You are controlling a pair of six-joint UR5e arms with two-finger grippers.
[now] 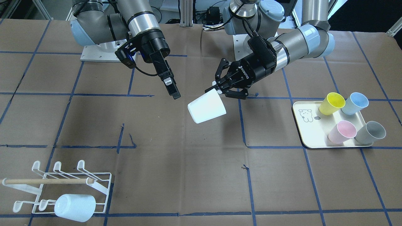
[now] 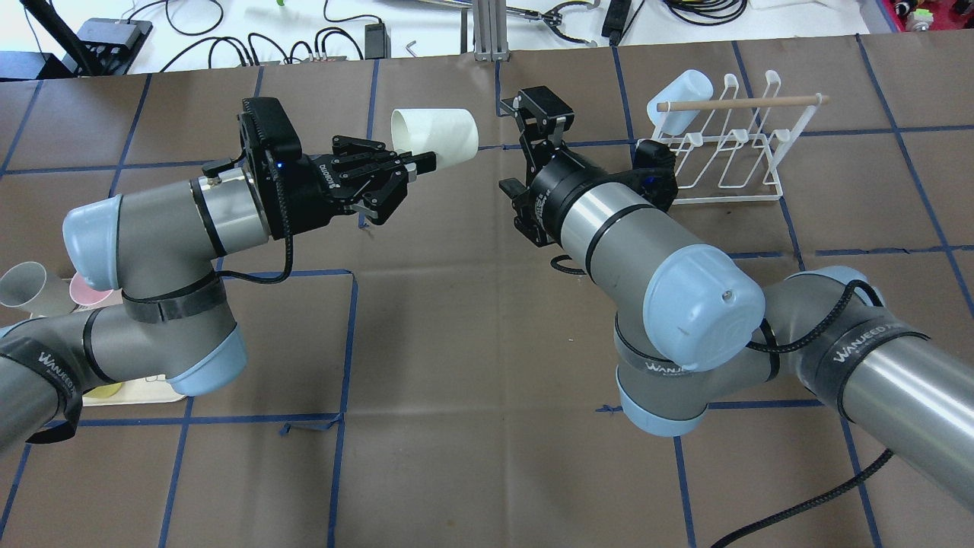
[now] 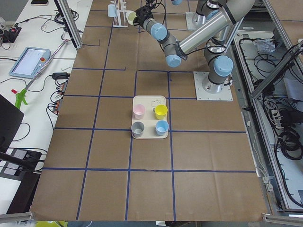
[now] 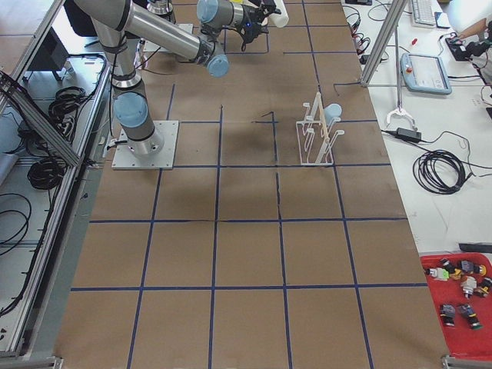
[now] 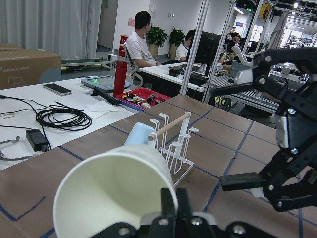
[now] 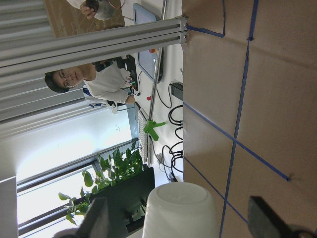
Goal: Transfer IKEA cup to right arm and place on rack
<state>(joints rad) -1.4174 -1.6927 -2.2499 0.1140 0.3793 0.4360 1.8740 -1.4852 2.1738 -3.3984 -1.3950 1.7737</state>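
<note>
My left gripper (image 2: 417,164) is shut on the rim of a white cup (image 2: 434,132) and holds it on its side above the table's middle (image 1: 207,108). The cup's closed base points at my right gripper (image 2: 508,144), which is open and a short gap away from the cup. In the right wrist view the cup's base (image 6: 181,213) sits between the spread fingers (image 6: 267,223). In the left wrist view the cup (image 5: 119,198) fills the lower left. The white wire rack (image 2: 730,144) with its wooden bar stands nearer the camera than the right gripper in the front view (image 1: 62,185).
A pale blue cup (image 1: 74,207) hangs on the rack's prongs. A cream tray (image 1: 306,125) on my left side holds yellow (image 1: 331,103), blue (image 1: 355,103), pink (image 1: 342,131) and grey (image 1: 370,133) cups. Cables and people are beyond the table's far edge.
</note>
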